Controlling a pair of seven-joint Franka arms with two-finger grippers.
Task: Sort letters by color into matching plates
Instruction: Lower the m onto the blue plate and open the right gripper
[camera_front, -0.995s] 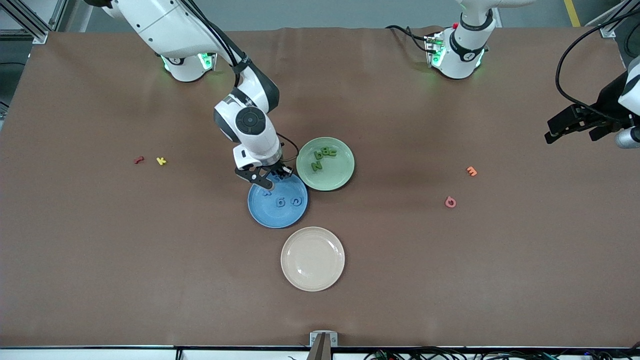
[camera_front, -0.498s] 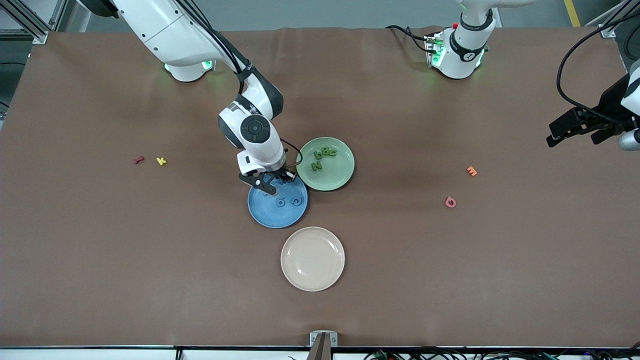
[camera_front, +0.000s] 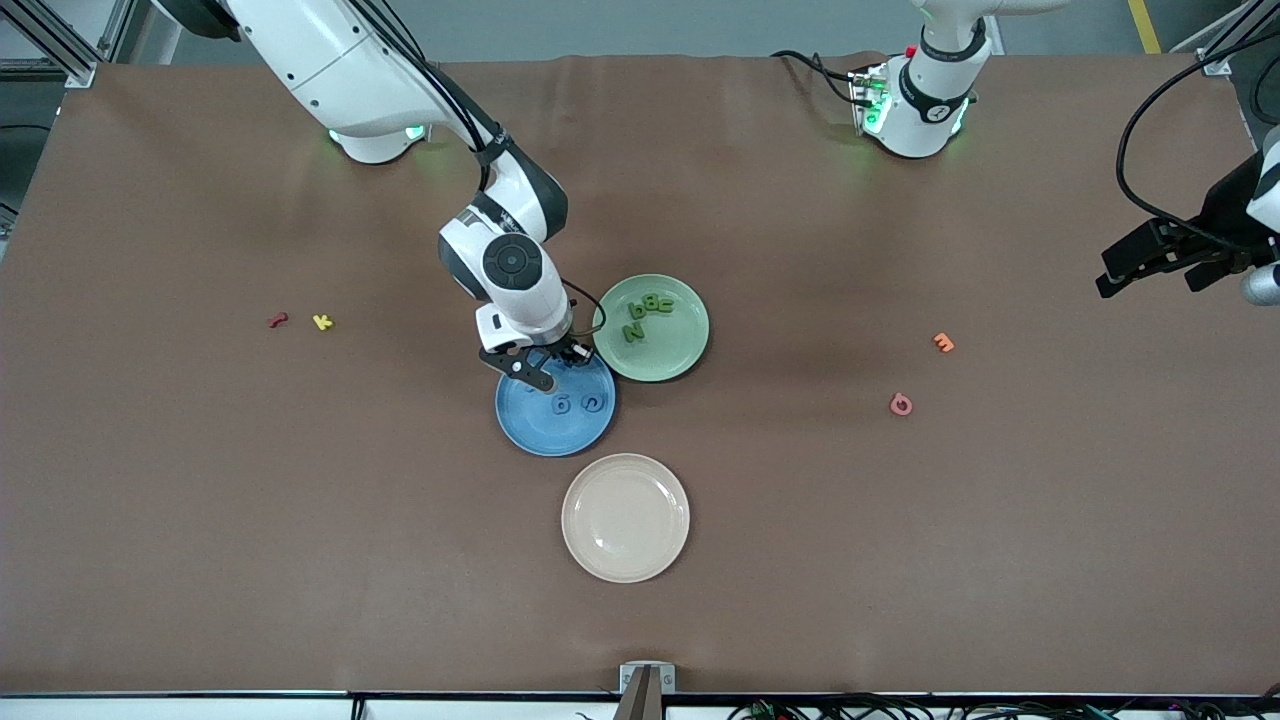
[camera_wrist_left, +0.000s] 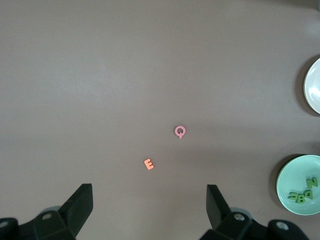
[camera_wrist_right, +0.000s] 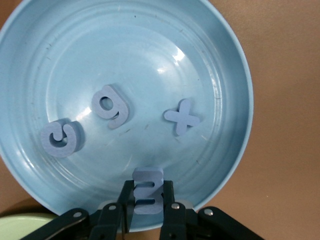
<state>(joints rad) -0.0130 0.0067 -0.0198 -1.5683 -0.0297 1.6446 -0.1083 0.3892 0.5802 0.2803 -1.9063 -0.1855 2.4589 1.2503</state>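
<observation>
My right gripper (camera_front: 552, 368) is over the blue plate (camera_front: 530, 425), near its rim beside the green plate (camera_front: 688, 350). It is shut on a blue foam letter (camera_wrist_right: 148, 192), held just above the plate's inner rim (camera_wrist_right: 235, 75). Three blue letters lie in the blue plate: an e (camera_wrist_right: 61, 138), a 9-shaped one (camera_wrist_right: 111, 106) and an X (camera_wrist_right: 182, 117). Several green letters (camera_front: 647, 315) lie in the green plate, which also shows in the left wrist view (camera_wrist_left: 295, 175). My left gripper (camera_wrist_left: 149, 210) is open and empty, high over the table at the left arm's end, where it waits.
A beige plate (camera_front: 625, 517) sits nearer the front camera than the blue plate. An orange E (camera_front: 943, 342) and a pink Q (camera_front: 901, 404) lie toward the left arm's end. A red letter (camera_front: 277, 320) and a yellow K (camera_front: 321, 321) lie toward the right arm's end.
My right gripper has moved with the blue letter a little farther over the blue plate and lower. The left arm has barely shifted.
</observation>
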